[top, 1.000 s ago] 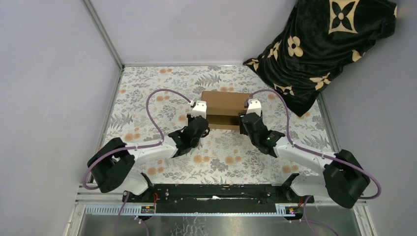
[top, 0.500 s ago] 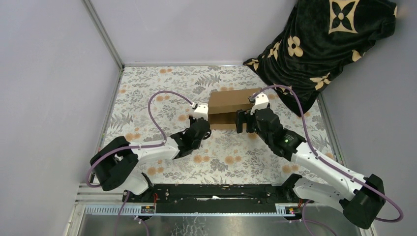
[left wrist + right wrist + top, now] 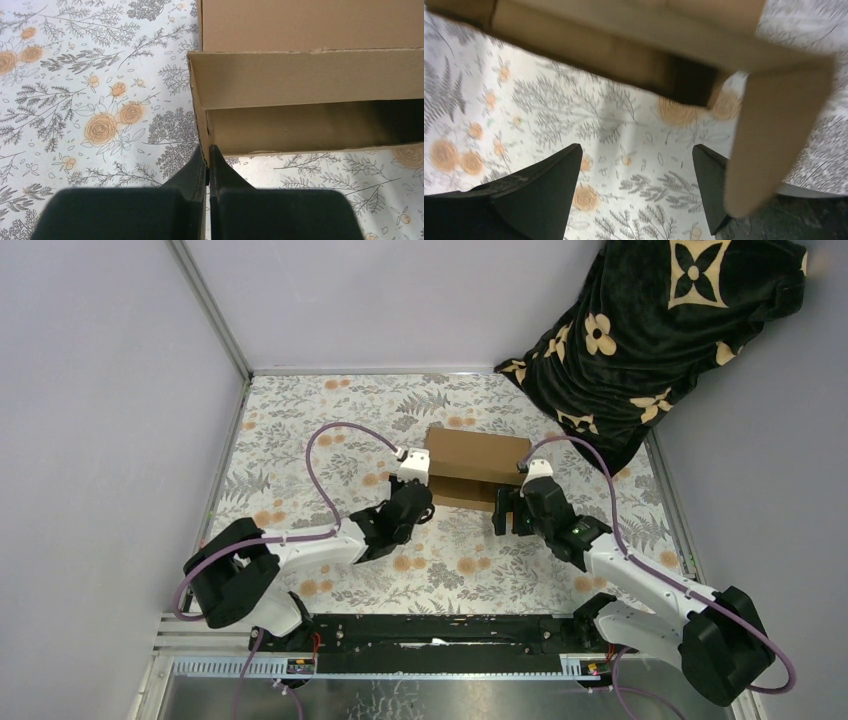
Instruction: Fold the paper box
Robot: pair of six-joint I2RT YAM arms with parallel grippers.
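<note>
**Q:** How many boxes, and where?
**A:** One paper box (image 3: 475, 465), partly folded, lies on the floral table (image 3: 300, 440). One black patterned cloth (image 3: 650, 330) sits just beyond its far-right corner.
**Q:** And the two grippers?
**A:** Left gripper (image 3: 208, 152): jaws pressed together, the box's thin edge between them, tips at the box's near-left corner. Right gripper (image 3: 634, 172): jaws wide apart, empty, beside a loose flap (image 3: 774, 135) at the near-right corner.

Blur smears the paper box (image 3: 614, 45) in the right wrist view, its top cut off; in the left wrist view it runs off the right edge, and the left hand (image 3: 207, 152) pinches its corner.
</note>
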